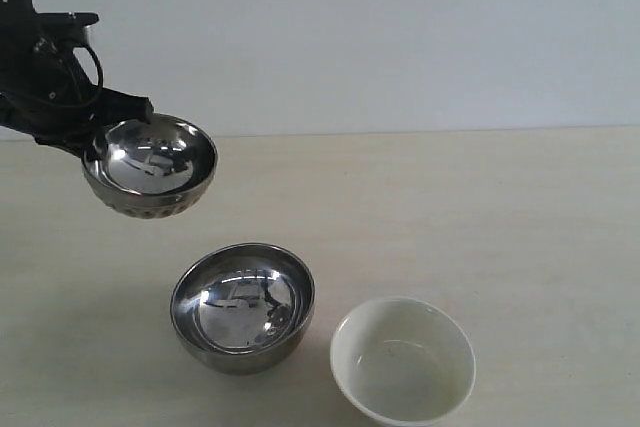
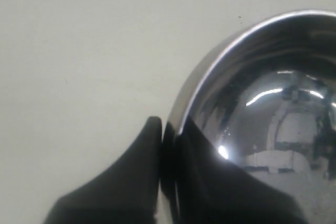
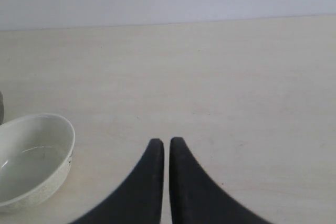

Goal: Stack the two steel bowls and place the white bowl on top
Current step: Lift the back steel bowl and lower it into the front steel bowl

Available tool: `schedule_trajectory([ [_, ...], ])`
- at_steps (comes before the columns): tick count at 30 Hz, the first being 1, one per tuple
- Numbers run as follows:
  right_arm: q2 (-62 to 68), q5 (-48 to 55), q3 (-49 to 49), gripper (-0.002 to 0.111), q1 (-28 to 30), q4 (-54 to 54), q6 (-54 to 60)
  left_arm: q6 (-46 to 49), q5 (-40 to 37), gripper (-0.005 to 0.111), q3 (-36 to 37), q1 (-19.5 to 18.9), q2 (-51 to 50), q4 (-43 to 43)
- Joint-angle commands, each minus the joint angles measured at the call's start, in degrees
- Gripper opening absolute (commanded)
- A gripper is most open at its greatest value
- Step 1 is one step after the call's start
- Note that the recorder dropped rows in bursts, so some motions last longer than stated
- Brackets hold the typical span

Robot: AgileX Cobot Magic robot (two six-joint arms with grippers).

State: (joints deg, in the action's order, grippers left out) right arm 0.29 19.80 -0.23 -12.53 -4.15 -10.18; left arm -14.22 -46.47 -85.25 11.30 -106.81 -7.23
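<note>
One steel bowl (image 1: 150, 165) hangs in the air at the left, tilted, with my left gripper (image 1: 92, 150) shut on its rim. In the left wrist view that steel bowl (image 2: 262, 114) fills one side and the left gripper (image 2: 169, 129) pinches its edge, one finger outside and one inside. The other steel bowl (image 1: 242, 305) sits upright on the table, below and to the right of the lifted one. The white bowl (image 1: 403, 360) stands on the table right of it. In the right wrist view the white bowl (image 3: 31, 156) shows beside my right gripper (image 3: 166, 142), which is shut on nothing.
A pale wooden table (image 1: 520, 227) runs back to a plain white wall (image 1: 400, 37). The left arm's black body (image 1: 45, 77) hangs over the table's back left corner. The right arm is out of the exterior view.
</note>
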Motion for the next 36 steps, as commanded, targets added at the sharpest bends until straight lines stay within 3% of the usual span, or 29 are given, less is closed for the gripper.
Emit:
schedule_trajectory([
  [1, -0.3, -0.2, 0.2, 0.000, 0.0, -0.4, 0.0, 3.4, -2.1, 0.004, 0.3, -0.2, 3.3, 5.5],
  [7, -0.3, -0.2, 0.2, 0.000, 0.0, -0.4, 0.0, 12.4, 1.6, 0.004, 5.4, -0.2, 7.9, 19.6],
  [18, -0.3, -0.2, 0.2, 0.000, 0.0, -0.4, 0.0, 22.0, 1.2, 0.004, 14.3, 0.8, 13.5, 30.3],
  [30, -0.3, -0.2, 0.2, 0.000, 0.0, -0.4, 0.0, 22.3, 6.2, 0.004, 17.2, 10.0, 13.3, 30.6],
  [36, -0.3, -0.2, 0.2, 0.000, 0.0, -0.4, 0.0, 22.0, 5.6, 0.004, 17.2, 11.4, 11.6, 30.8],
])
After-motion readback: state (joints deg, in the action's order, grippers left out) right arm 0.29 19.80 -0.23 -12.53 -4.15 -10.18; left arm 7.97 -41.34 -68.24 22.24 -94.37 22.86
